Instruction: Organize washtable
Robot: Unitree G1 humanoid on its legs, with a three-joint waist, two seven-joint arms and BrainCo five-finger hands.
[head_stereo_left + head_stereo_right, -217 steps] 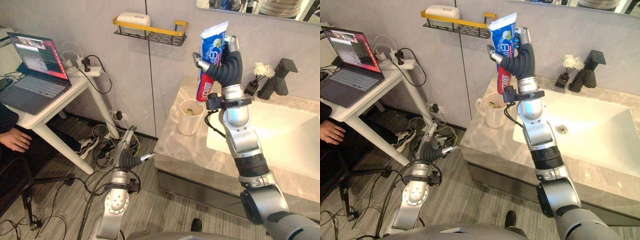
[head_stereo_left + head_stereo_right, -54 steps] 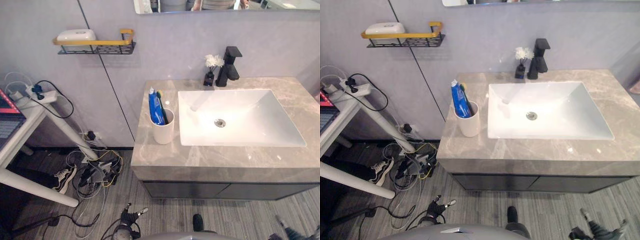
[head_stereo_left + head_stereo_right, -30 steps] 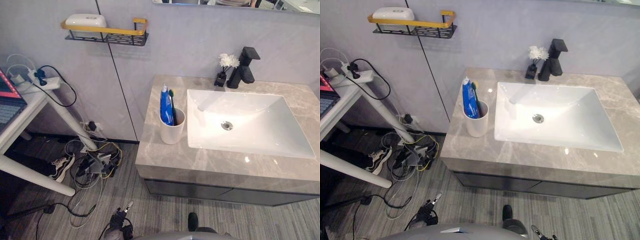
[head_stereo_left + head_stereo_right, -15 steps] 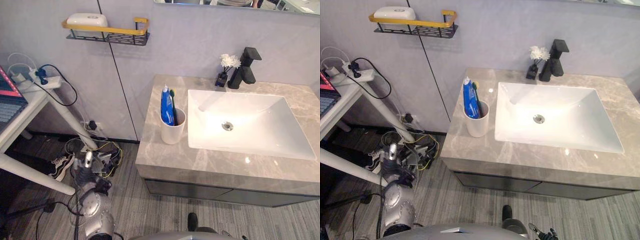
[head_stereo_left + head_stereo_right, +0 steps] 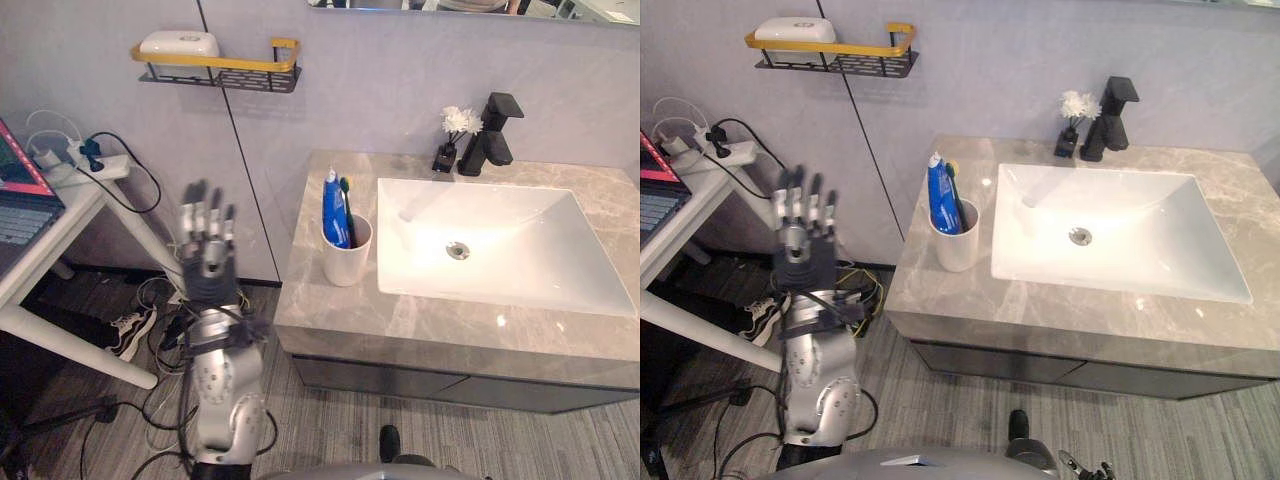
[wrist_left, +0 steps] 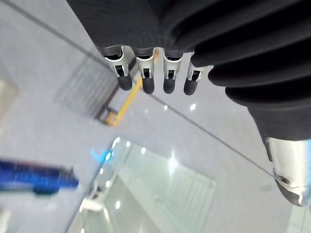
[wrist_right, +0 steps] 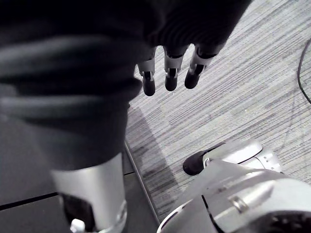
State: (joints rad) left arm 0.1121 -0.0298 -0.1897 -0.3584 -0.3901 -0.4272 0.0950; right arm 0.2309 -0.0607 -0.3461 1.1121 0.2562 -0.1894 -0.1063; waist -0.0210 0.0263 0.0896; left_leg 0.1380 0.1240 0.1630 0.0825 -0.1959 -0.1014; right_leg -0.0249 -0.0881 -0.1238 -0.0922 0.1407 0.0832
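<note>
Far L: open laptop (image 5: 14, 186) on a white table (image 5: 45, 245), w/ a power strip (image 5: 100, 168) at the table's back corner, plugs in it. On the wall above, a black wire shelf w/ yellow rail (image 5: 230, 62) carries a white soap box (image 5: 180, 43) at its L end.

L hand (image 5: 207, 255) is raised in the air between the table and the washtable, well short of the counter. Its fingers are straight, spread and pointing up, dark cover toward the head cam. It holds nothing and touches nothing. The L wrist view agrees: fingertips (image 6: 146, 82) extended in a row, w/ wall and the yellow rail beyond them.

Washtable: grey marble counter (image 5: 330, 310). Near its L edge a white cup (image 5: 345, 262) stands upright, just beside the basin's L rim. In the cup are a blue toothpaste tube (image 5: 334, 210), cap end down, and a toothbrush (image 5: 346, 188), both leaning a little.

White rect. basin (image 5: 500, 260) takes most of the counter, w/ the drain at its centre. Behind it, by the wall, a small dark vase w/ white flowers (image 5: 455, 125) sits next to a black faucet (image 5: 490, 130).

R hand (image 7: 170, 65) shows in its wrist view: it hangs low over grey striped floor, fingers loose and roughly straight, empty.
</note>
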